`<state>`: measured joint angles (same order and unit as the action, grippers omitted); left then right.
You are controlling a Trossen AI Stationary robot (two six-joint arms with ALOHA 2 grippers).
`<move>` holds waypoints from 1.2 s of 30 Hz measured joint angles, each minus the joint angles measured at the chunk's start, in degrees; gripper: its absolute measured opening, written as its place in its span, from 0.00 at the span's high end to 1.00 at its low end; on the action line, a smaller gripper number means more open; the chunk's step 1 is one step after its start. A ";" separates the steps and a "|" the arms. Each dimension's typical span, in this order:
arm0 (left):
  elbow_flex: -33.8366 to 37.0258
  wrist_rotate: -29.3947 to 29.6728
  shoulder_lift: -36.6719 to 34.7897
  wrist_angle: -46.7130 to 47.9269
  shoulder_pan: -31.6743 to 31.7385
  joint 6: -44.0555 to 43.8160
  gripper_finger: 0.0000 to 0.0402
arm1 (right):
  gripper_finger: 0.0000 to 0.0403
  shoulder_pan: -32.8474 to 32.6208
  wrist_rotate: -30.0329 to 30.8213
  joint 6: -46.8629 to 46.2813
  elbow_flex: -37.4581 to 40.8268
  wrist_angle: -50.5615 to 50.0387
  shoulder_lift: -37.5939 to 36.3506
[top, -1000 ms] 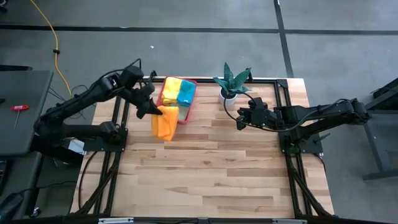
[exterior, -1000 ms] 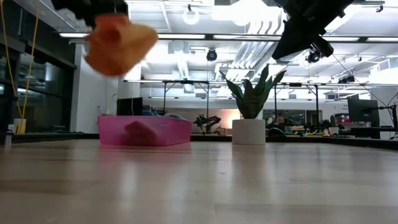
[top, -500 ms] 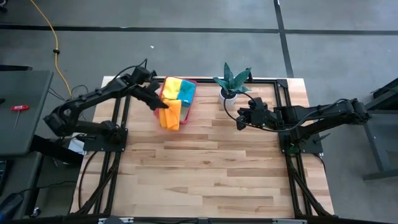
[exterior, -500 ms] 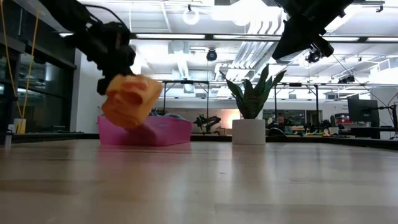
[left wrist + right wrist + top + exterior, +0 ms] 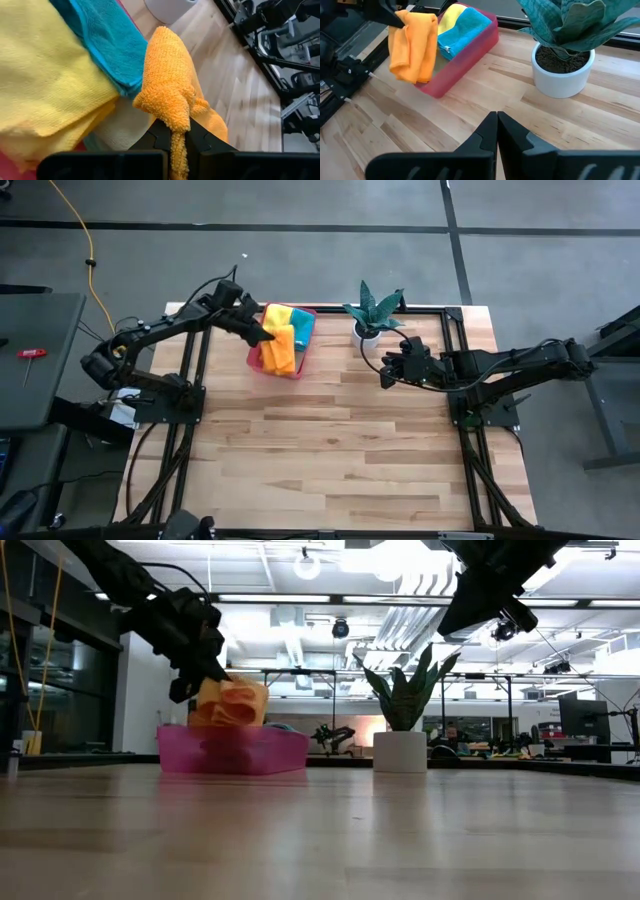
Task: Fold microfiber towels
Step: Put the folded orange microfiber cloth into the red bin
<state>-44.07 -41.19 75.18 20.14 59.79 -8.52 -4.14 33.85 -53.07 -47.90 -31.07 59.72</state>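
Orange towel hanging bunched over the near end of the pink tray, pinched by the left gripper.

Its loose folds hang inside the tray's near rim; whether they touch the cloths inside is hard to tell. A yellow towel and a teal towel lie packed in the tray. Just beside the tray stands a potted plant. The right gripper hovers nearby, fingers closed on nothing. The wooden table lies bare toward its near edge.
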 joint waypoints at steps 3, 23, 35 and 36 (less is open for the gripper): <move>0.00 0.28 -0.01 0.58 1.00 1.05 1.00 | 1.00 0.02 0.02 0.08 0.00 0.00 0.00; -13.69 21.98 12.02 23.40 -2.24 26.62 1.00 | 1.00 0.00 0.17 -0.93 0.00 0.00 0.00; -17.50 25.80 14.08 18.88 -5.39 30.12 1.00 | 1.00 0.00 0.17 -0.93 0.00 0.00 0.00; -17.63 26.87 14.08 18.88 -5.47 31.25 1.00 | 1.00 0.00 0.17 -0.93 0.00 0.00 0.00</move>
<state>-61.70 -14.32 89.25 39.03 54.31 22.73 -4.14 34.02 -54.00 -47.90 -31.07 59.72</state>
